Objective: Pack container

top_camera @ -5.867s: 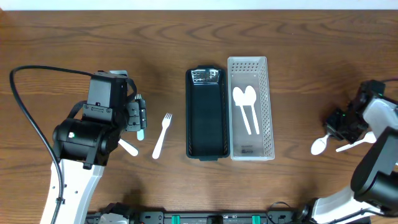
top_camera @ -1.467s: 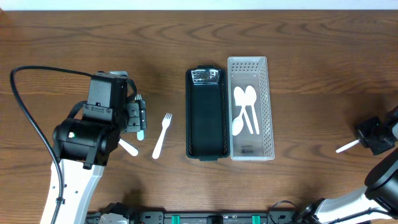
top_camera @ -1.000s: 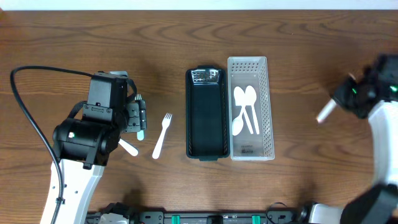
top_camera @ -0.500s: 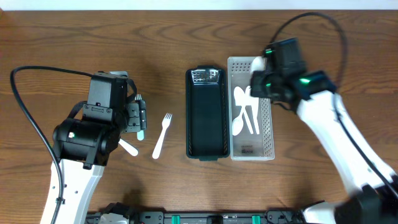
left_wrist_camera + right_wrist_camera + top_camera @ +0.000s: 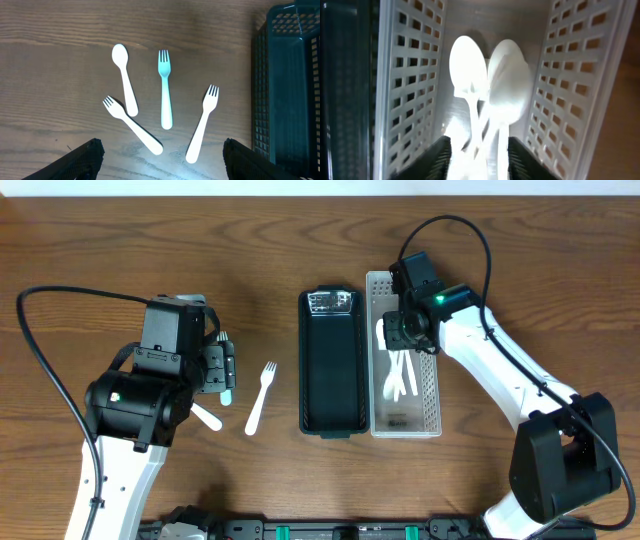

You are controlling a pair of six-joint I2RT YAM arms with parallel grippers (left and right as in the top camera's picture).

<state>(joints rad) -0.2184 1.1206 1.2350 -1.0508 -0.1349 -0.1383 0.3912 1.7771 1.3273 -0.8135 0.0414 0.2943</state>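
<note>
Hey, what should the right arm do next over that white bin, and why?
Probably lift the right gripper straight up out of the white bin: its fingers stand apart on either side of the spoons, which lie in the bin, apparently let go.

White spoons (image 5: 468, 65) lie lengthwise in the white slotted container (image 5: 433, 385) (just beside the black container (image 5: 331, 370)).

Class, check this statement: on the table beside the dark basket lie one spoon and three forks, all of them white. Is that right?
Not quite. One white spoon and three forks lie there, but the middle fork is pale teal, not white. Only the left fork and the right fork are white. The left wrist view shows it.
</note>
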